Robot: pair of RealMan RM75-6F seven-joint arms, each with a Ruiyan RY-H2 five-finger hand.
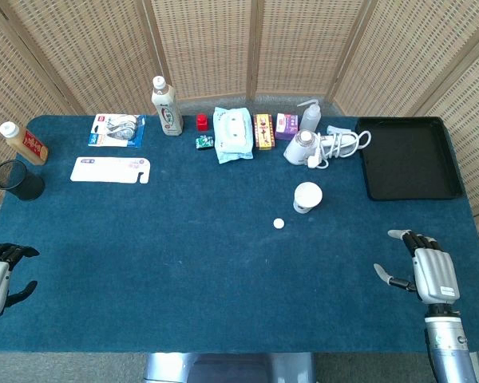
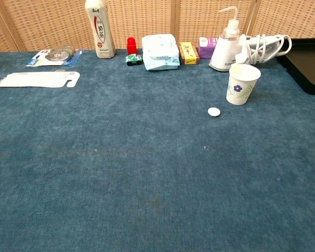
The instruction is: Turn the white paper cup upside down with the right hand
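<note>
- White paper cup (image 1: 307, 196) stands upright, mouth up, on the blue table cloth (image 1: 184, 263), right of centre; blue flower print shows in chest view.
- Small white round cap (image 1: 279, 224) lies near the cup, at its 7 o'clock, not touching.
- Right hand (image 1: 419, 267) sits at the cup's 5 o'clock, well apart, fingers spread, holding nothing.
- Left hand (image 1: 1, 271) at the table's 8 o'clock edge, fingers apart, empty.
- Black tray (image 1: 407, 158) at the cup's 2 o'clock.
- White hair dryer (image 1: 303, 148) with coiled cord at the cup's 12 o'clock.
</note>
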